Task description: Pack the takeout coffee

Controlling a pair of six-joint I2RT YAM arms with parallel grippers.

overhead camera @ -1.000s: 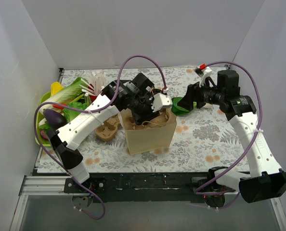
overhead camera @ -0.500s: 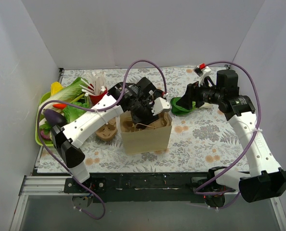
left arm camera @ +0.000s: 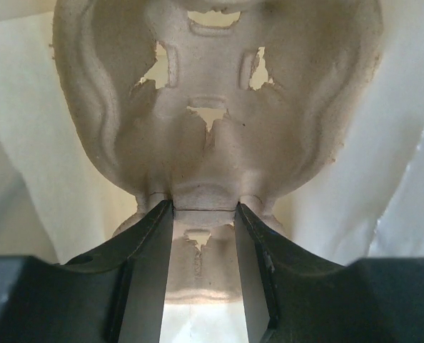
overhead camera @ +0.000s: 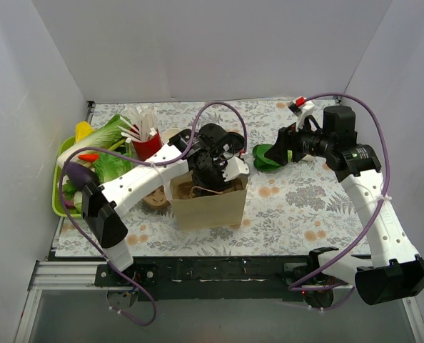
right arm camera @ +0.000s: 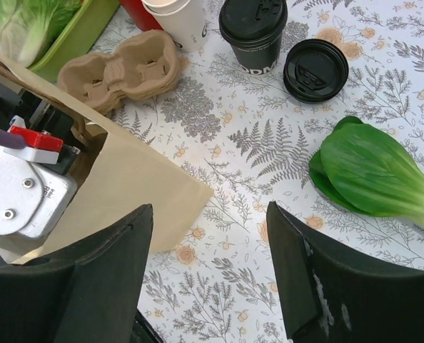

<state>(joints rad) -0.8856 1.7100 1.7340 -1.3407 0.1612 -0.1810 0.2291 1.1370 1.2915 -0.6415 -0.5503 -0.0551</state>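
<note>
Left hand, clenched on pulp carrier, has sunk deeper into bag.

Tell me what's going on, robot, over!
Left fingers shut on carrier inside bag. Right fingers open, empty. Coffee on table by loose lid, unpacked. Nothing blocking it.

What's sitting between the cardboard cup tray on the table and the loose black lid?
Right wrist view: the lidded coffee cup stands beside the loose lid, an open cream cup nearer the tray.
</note>
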